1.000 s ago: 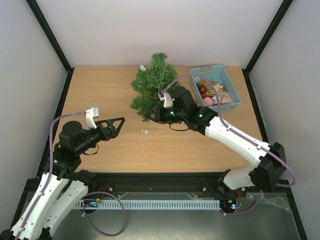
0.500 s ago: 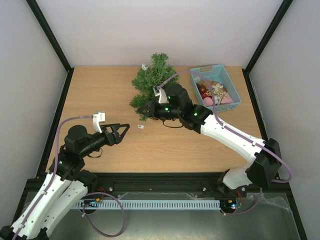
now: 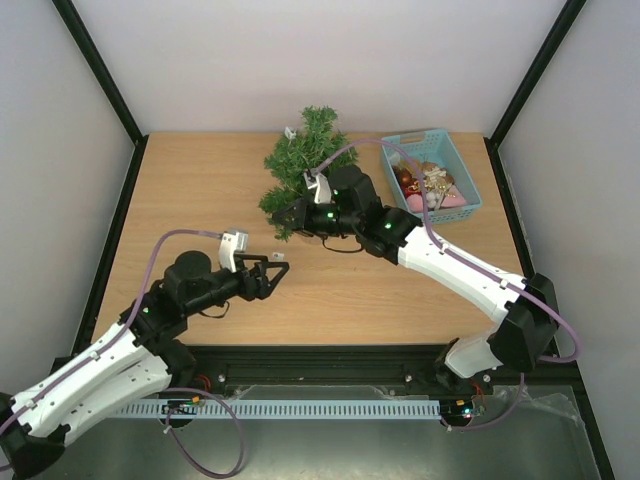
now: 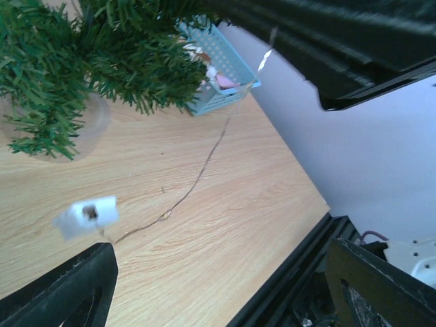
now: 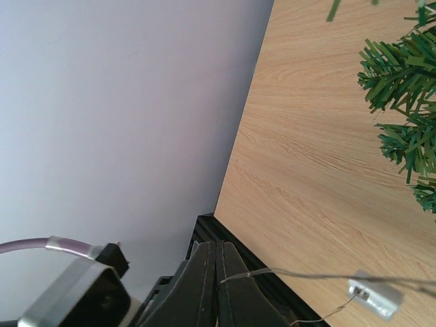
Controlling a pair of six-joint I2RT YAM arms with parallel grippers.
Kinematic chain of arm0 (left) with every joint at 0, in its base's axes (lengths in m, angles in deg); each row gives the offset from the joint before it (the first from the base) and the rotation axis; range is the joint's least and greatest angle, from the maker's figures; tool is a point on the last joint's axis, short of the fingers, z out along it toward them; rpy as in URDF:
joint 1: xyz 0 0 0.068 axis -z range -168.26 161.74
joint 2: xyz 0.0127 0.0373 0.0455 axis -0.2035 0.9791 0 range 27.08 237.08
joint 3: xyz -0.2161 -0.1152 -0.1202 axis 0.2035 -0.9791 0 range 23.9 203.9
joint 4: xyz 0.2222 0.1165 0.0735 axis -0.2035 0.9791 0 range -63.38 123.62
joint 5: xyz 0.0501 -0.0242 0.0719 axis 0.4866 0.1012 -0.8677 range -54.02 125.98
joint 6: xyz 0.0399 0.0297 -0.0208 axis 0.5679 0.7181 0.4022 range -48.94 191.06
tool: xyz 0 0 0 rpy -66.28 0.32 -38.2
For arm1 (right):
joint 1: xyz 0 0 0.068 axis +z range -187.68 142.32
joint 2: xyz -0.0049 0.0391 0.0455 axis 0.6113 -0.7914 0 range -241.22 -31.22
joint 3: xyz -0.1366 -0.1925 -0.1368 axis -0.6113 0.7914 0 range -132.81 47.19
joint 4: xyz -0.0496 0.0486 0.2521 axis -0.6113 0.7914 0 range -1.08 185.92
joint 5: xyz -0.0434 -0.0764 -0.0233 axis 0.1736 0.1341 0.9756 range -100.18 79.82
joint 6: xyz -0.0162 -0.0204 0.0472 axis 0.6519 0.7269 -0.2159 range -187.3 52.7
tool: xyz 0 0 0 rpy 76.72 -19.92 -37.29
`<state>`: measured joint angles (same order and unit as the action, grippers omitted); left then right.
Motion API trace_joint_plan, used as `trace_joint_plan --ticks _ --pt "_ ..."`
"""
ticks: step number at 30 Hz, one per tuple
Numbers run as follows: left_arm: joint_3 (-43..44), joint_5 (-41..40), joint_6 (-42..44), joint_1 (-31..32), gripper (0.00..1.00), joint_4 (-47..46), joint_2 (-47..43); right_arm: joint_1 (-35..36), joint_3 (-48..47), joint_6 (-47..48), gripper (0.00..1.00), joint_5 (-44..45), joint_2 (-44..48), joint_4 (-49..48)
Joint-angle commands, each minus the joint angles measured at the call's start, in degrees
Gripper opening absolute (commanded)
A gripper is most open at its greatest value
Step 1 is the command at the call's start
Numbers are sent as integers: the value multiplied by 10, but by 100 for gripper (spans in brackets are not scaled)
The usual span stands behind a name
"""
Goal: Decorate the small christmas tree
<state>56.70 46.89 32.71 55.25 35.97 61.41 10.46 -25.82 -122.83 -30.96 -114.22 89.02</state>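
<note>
I am looking down from the top camera, and the small christmas tree [image 3: 302, 165] is sitting at the far middle of the wooden table [image 3: 200, 190], with its green branches spreading toward the near side. Just to its right, the light-blue basket [image 3: 412, 136] is holding red, pink and gold ornaments [image 3: 425, 185] in the upper right of the tabletop. The right arm is stretching diagonally from the lower right across the table, and its dark wrist is covering the tree's lower right branches. The right gripper [image 3: 288, 215] is sitting at the tree's near edge, and in its wrist view the fingers [image 5: 204, 272] are pressing together on a thin wire [image 5: 300, 274] that is running off to the right. A small white box [image 5: 373, 294] is hanging on that wire just above the wood. The left gripper [image 3: 278, 268] is pointing toward the tree from the lower left and is apart from it, with its jaws spread wide at both bottom corners of its wrist view. In that view the wire is trailing down across the table, the white box is blurring in the lower left, and the tree's round tan base [image 4: 92, 126] is showing under the branches in the upper left. The right arm's black body is blocking that view's upper right corner.
</note>
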Motion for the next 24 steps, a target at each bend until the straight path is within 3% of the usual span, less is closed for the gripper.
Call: trace_joint_plan --ticks 1,6,13,20,24 --pt "0 -81 19 25 85 -27 21 5 -20 8 1 1 -1 -5" --pt "16 -107 34 29 71 -31 46 5 -17 13 1 3 5 1" --pt "37 -125 48 30 24 -32 68 5 -14 21 1 6 12 9" --pt "49 -151 54 30 3 -14 64 5 1 25 1 10 21 7" --pt "51 -159 56 30 2 -9 59 5 8 26 1 10 24 3"
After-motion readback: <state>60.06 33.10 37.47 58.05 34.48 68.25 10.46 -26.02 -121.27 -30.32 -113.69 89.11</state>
